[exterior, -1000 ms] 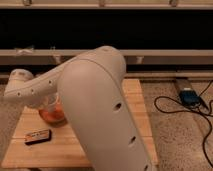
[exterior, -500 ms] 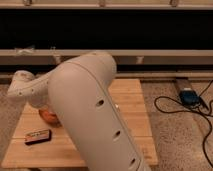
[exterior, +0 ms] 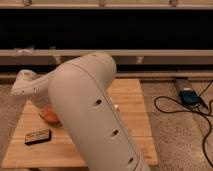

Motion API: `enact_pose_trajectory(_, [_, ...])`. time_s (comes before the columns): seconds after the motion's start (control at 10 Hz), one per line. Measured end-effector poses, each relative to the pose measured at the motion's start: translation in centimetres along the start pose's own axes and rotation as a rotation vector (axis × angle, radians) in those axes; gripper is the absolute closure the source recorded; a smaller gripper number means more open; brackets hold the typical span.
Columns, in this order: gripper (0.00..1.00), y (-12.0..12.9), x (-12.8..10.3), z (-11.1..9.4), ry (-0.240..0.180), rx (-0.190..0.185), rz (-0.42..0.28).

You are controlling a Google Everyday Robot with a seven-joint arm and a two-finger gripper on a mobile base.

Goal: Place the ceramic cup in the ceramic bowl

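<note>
Behind everything runs a long dark wall with pale ledges across it, and the floor below is speckled and grey. On that floor stands a low wooden table made of light planks. A big white robot arm with small round holes in its shell fills the middle of the view and covers most of the table. It bends over to the left, where its rounded white end hangs above the left part of the table. The gripper is somewhere down behind the arm and cannot be seen, so I cannot tell if the jaws are wide, narrow or holding anything. Just under the arm on the left, a bit of the orange bowl peeks out; the rest of it is hidden. The cup is hidden too, so I cannot say where it sits. A small flat dark thing with a pale mark on top lies on the table near the front left, just beside the bowl but not touching it. Off to the right, on the floor, sits a blue box with black cables curling away from it
</note>
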Motion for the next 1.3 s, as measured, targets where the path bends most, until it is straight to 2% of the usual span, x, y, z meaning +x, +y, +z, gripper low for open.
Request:
enact_pose_trajectory(0.5, [0.2, -0.6, 0.4, -0.4, -0.008, -0.005, 0.013])
enact_pose_trajectory(0.7, [0.2, -4.0, 2.0, -2.4, -0.045, -0.018, 0.077])
enact_pose_trajectory(1.3, [0.2, -3.6, 1.8, -2.8, -0.053, -0.029, 0.074])
